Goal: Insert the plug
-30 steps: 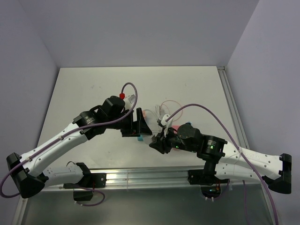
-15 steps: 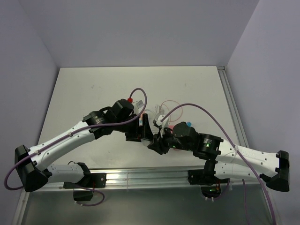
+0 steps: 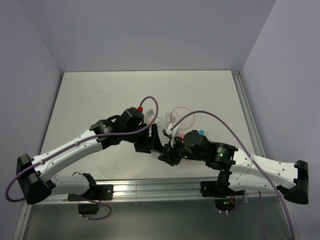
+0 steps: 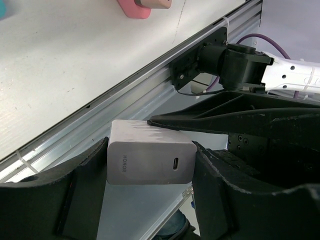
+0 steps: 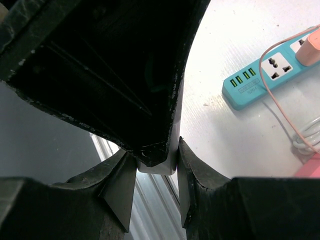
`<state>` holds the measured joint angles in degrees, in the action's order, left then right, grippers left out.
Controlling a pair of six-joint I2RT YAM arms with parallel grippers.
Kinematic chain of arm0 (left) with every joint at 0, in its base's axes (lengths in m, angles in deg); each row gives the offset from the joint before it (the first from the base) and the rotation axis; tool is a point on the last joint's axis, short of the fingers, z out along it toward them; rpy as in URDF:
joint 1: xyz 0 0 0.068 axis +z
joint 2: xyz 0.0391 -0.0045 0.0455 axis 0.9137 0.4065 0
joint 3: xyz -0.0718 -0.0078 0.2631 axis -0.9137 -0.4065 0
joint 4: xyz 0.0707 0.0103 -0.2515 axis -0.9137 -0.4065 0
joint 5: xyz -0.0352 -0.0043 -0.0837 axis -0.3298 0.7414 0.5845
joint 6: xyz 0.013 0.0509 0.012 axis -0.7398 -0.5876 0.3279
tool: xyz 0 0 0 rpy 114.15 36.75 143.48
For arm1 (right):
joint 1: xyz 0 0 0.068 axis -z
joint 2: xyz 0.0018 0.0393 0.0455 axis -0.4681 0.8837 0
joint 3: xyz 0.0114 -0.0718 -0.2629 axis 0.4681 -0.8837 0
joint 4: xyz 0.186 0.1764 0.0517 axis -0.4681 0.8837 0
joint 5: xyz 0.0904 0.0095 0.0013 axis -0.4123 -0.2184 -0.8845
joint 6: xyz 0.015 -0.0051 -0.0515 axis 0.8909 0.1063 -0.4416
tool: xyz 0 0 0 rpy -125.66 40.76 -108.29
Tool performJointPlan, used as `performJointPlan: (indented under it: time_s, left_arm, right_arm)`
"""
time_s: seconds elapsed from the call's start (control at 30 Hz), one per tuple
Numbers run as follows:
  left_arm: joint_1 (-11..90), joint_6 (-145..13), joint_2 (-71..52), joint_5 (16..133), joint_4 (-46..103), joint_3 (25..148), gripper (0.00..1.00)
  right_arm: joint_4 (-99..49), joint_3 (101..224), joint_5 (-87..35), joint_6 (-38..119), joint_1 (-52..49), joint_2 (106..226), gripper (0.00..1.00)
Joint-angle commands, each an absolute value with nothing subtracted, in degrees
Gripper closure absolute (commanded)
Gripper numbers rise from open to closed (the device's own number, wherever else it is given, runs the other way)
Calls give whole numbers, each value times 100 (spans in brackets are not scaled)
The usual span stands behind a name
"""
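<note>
Rail: a metal rail (image 4: 131, 102) ran along the near edge of the tabletop (image 3: 100, 95).
Right gripper: the right gripper (image 5: 157, 161) sat near the middle of the near edge. Its 2 fingers (image 5: 120, 185) were clenched on the wide sides of the charger plug (image 4: 150, 160).
Charger plug: it was a small white block with the word HONOR and 1 little port on its face. It was held up in the air, between the 2 grippers.
Left gripper: the left gripper (image 3: 156, 141) met the right one. Its fingers (image 4: 82, 195) lay against both thin sides of the charger plug, grasping it.
Power strip: a blue power strip (image 5: 250, 85) lay on the tabletop just past the grippers, near the middle.
Pink plug: a pink plug (image 5: 311, 47) sat in the power strip, and a thin pink cable (image 5: 272, 82) looped over it.
</note>
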<state>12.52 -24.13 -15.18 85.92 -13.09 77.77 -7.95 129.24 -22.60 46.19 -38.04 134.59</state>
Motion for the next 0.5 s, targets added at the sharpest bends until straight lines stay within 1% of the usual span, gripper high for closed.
performJointPlan:
  time_s: [0.0, 0.03, 0.07, 0.1, 0.13, 0.17, 0.23, 0.27, 0.37, 0.4, 0.43, 0.47]
  left_arm:
    - [1223, -2487, -1506, 8946, -1217, 7656, 100]
    - [1223, -2478, -1498, 8902, -1235, 7638, 100]
    - [1223, -2487, -1515, 8798, -1313, 7638, 100]
    - [1223, -2469, -1515, 8509, -1392, 7673, 100]
    - [1223, -2478, -1524, 8341, -1480, 7708, 100]
    - [1223, -2530, -1524, 8183, -1638, 7821, 100]
    - [1223, -2540, -1515, 7603, -1814, 7963, 100]
    - [1223, -2557, -1533, 7453, -1832, 8076, 100]
    - [1223, -2575, -1568, 6707, -1797, 8218, 100]
    - [1223, -2583, -1559, 6644, -1789, 8253, 100]
    - [1223, -2601, -1498, 6269, -1736, 8279, 100]
    - [1223, -2671, -1471, 6143, -1657, 8262, 100]
  right_arm:
    - [-1235, 13356, -1956, 4716, -3774, 13374, 100]
    - [-1191, 13391, -1894, 4743, -3783, 13400, 99]
    - [-1165, 13400, -1772, 4761, -3775, 13453, 92]
    - [-1130, 13409, -1683, 4848, -3783, 13453, 67]
    - [-1051, 13418, -1482, 4893, -3783, 13445, 57]
    - [-1015, 13409, -1385, 4945, -3775, 13401, 41]
    - [-910, 13331, -1017, 5103, -3774, 13304, 25]
    - [-875, 13295, -901, 5226, -3774, 13174, 13]
    - [-629, 13251, -305, 5507, -3757, 12962, 11]
    - [-541, 13242, -155, 5735, -3748, 12900, 11]
    - [-419, 13190, 38, 5859, -3748, 12761, 11]
    - [-365, 13155, 319, 6086, -3748, 12663, 11]
